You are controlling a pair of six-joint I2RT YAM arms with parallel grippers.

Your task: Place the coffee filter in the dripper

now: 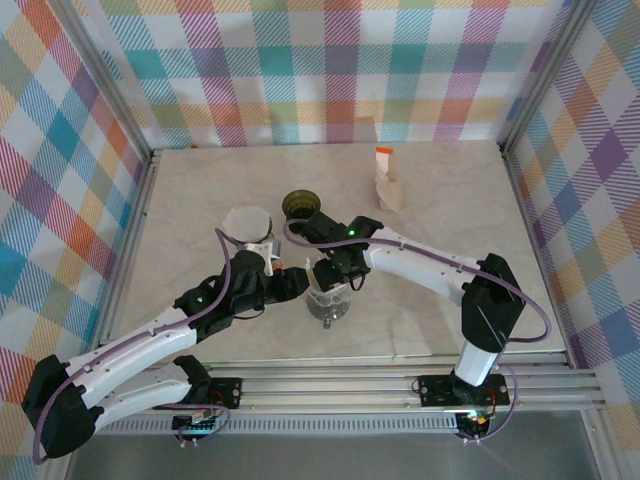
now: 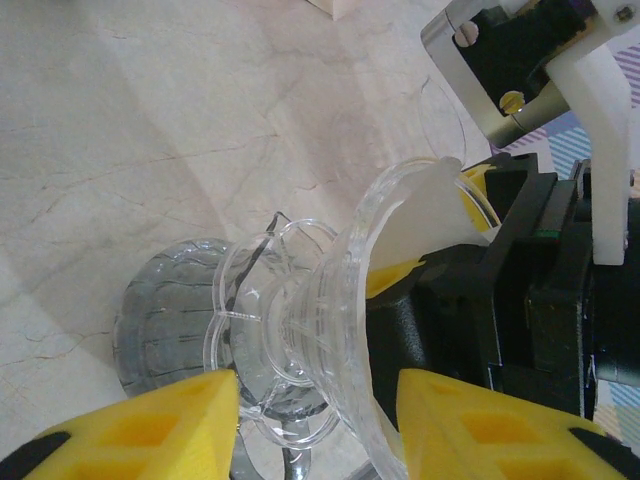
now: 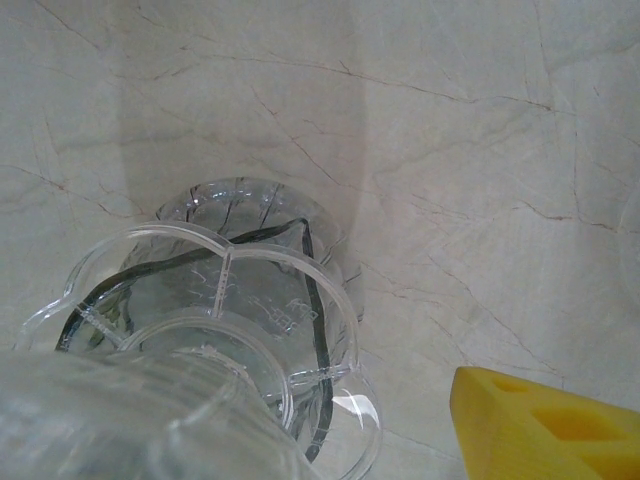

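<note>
Left gripper [image 2: 318, 390] pads apart, straddling clear dripper [image 2: 300, 320] on glass jug, right gripper [image 1: 333, 272] apart too (hold unclear), white filter [image 2: 428, 228] in cone seen from left wrist

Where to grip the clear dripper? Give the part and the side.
Take the dripper at its narrow waist, between flared cone and scalloped foot, coming from the side. Wider glass above and below should stop a grip sliding; the filter fills its mouth.

The dripper [image 2: 345, 310] is clear and glossy, glass or plastic, with fine ribs. The filter [image 2: 430, 228] is white matt paper. The pads [image 2: 165, 418] are yellow matt foam. The table [image 2: 120, 150] is smooth, pale and marble-veined.
</note>
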